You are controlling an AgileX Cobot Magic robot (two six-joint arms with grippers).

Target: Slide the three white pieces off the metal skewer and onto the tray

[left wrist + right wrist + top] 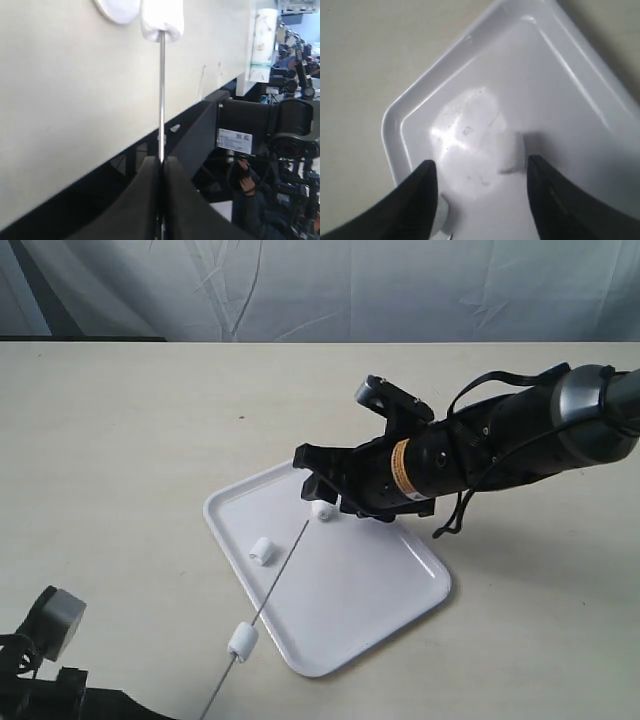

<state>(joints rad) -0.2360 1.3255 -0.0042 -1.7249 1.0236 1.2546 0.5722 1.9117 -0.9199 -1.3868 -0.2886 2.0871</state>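
- The left gripper [161, 167] is seen clamped shut on the near end of the metal skewer [276, 583]. The rod is held slanting from the near left out over the tray [370, 590].
- The right gripper [480, 167] is seen with its jaws spread wide over the far part of the tray. Nothing is gripped. The far piece [510, 152] lies on the tray between the fingers, just beside one of them and near the skewer's tip.
- A loose piece [262, 551] lies on the tray just left of the skewer, clear of it.
- The threaded piece [241, 640] sits on the rod just outside the tray's near-left rim, so two of the three are judged done.
- The pieces are judged light, soft and easily squashed. The last one is best pinched lightly across its round sides and drawn along the rod toward the tip.
- The skewer is judged thin, stiff and slippery. Any sideways pull may be expected to twist it in the clamp.
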